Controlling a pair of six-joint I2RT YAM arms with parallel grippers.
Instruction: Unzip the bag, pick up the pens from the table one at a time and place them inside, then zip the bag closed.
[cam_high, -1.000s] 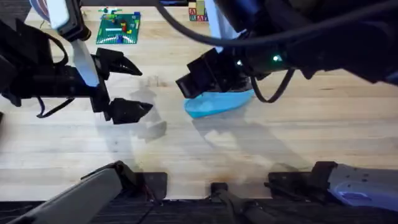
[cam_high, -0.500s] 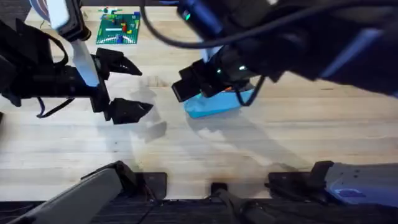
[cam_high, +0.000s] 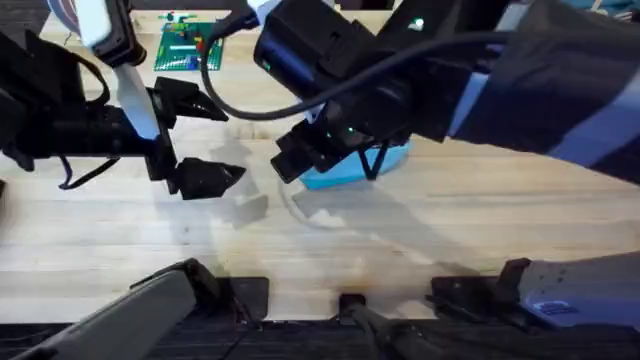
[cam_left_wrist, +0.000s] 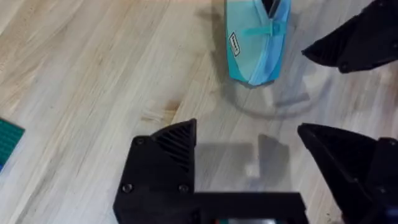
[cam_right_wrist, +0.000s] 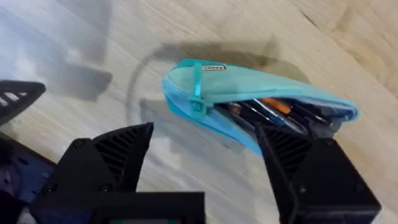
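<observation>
The light-blue bag (cam_right_wrist: 249, 102) lies on the table (cam_right_wrist: 74, 37) with its zipper open and the teal pull (cam_right_wrist: 198, 93) at one end. Several pens show inside it, a reddish-orange one (cam_right_wrist: 277, 106) among dark ones (cam_right_wrist: 249, 113). My right gripper (cam_right_wrist: 205, 162) hovers open just above the bag, one finger on either side of the view. From overhead the right arm covers most of the bag (cam_high: 345, 176). My left gripper (cam_high: 205, 138) stands open to the left of the bag, apart from it, with nothing between its fingers. The left wrist view shows the bag (cam_left_wrist: 254, 43) end-on.
A green building-brick plate (cam_high: 190, 45) with small bricks lies at the table's back left. The right arm (cam_high: 450, 80) spans the middle and right of the overhead view, large and dark. Bare wood (cam_high: 330, 250) stretches in front of the bag.
The right arm has swung left and lowered its gripper toward the table, covering more of the bag. The left arm and the bag have stayed put.
</observation>
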